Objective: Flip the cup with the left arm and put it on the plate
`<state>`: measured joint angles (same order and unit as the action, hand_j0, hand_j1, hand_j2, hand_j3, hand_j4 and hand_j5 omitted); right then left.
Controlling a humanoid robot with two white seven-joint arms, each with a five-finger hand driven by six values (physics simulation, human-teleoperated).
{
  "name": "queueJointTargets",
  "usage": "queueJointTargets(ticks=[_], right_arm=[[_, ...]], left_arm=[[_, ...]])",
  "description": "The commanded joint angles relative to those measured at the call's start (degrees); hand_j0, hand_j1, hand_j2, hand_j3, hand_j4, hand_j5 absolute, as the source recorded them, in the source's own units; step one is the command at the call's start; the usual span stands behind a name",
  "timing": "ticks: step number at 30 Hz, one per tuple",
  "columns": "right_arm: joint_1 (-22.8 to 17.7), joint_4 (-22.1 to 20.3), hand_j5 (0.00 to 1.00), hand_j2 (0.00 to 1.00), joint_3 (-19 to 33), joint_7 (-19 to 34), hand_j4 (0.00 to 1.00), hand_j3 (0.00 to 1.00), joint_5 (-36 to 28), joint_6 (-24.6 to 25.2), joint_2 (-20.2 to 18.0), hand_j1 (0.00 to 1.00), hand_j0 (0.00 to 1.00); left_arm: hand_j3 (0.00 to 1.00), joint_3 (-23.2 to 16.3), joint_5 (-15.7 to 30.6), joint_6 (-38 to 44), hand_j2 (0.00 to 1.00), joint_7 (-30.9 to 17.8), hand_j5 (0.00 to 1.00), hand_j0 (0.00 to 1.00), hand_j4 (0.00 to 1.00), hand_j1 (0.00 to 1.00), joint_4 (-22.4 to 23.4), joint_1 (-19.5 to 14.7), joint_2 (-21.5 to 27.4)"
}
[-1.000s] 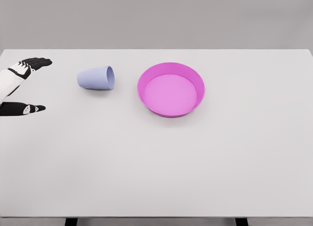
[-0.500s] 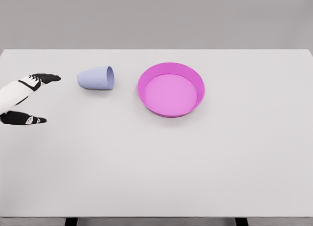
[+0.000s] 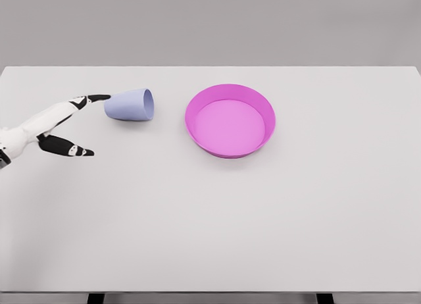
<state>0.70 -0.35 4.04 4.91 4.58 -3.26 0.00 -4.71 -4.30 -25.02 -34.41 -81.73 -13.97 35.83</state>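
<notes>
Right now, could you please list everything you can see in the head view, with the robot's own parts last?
cup: one, pale lavender-blue, lying on its side on the table left of the plate, mouth toward the plate.
plate: one, magenta-pink, raised rim, empty, near the table's middle toward the far edge.
table: one, white, filling most of the view.
left hand: one, white with black fingertips, fingers spread, at the left edge, a fingertip reaching the cup's base.
right hand: not in view.

The spread left hand reaches the tipped cup beside the plate.
</notes>
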Motion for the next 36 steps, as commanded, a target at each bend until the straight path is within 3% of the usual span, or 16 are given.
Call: queueJointTargets(ticks=[1,3,6,7,8,18,20,24,30,33,36], right_arm=[[0.0,0.0,1.00,1.00,0.0,0.0,1.00,1.00,0.0,-0.1,0.0,1.00,1.00],[0.0,0.0,1.00,1.00,0.0,0.0,1.00,1.00,0.0,0.0,0.0,1.00,1.00],[0.0,0.0,1.00,1.00,0.0,0.0,1.00,1.00,0.0,0.0,0.0,1.00,1.00],[0.0,0.0,1.00,1.00,0.0,0.0,1.00,1.00,0.0,0.0,0.0,1.00,1.00],[0.0,0.0,1.00,1.00,0.0,0.0,1.00,1.00,0.0,0.0,0.0,1.00,1.00],[0.0,0.0,1.00,1.00,0.0,0.0,1.00,1.00,0.1,0.0,0.0,1.00,1.00],[0.0,0.0,1.00,1.00,0.0,0.0,1.00,1.00,0.0,0.0,0.0,1.00,1.00],[0.0,0.0,1.00,1.00,0.0,0.0,1.00,1.00,0.0,0.0,0.0,1.00,1.00],[0.0,0.0,1.00,1.00,0.0,0.0,1.00,1.00,0.0,0.0,0.0,1.00,1.00],[0.0,0.0,1.00,1.00,0.0,0.0,1.00,1.00,0.0,0.0,0.0,1.00,1.00],[0.0,0.0,1.00,1.00,0.0,0.0,1.00,1.00,0.0,0.0,0.0,1.00,1.00]], left_arm=[[1.00,-0.2,1.0,7.6,1.00,-0.3,1.00,1.00,1.00,1.00,-2.2,-0.2,-0.3],[1.00,-0.3,0.8,18.3,1.00,-0.5,1.00,1.00,1.00,1.00,-6.4,-0.2,-0.1],[1.00,-0.3,-1.6,21.0,1.00,-0.6,1.00,1.00,1.00,1.00,-7.5,-0.8,-0.2],[1.00,-0.4,-3.9,23.9,1.00,-0.6,1.00,1.00,1.00,1.00,-8.9,-1.0,-0.3],[1.00,-0.8,-9.4,28.9,1.00,-0.6,1.00,1.00,1.00,1.00,-11.9,-1.3,-0.8],[1.00,-1.3,-15.6,30.3,1.00,-0.6,1.00,1.00,1.00,1.00,-19.2,-2.3,-1.8],[1.00,-1.7,-17.9,30.2,1.00,-0.6,1.00,1.00,1.00,1.00,-19.3,-2.6,-4.3],[1.00,-6.4,-23.5,30.4,1.00,-0.6,1.00,1.00,1.00,1.00,-19.1,-5.6,-9.8],[1.00,-8.0,-23.9,28.2,1.00,-0.6,1.00,1.00,1.00,1.00,-18.6,-6.3,-13.2],[1.00,-9.1,-24.3,28.4,1.00,-0.6,1.00,1.00,1.00,1.00,-14.5,-8.7,-13.8],[1.00,-9.0,-30.1,28.8,1.00,-0.6,1.00,1.00,1.00,1.00,-9.9,-10.5,-16.1]])
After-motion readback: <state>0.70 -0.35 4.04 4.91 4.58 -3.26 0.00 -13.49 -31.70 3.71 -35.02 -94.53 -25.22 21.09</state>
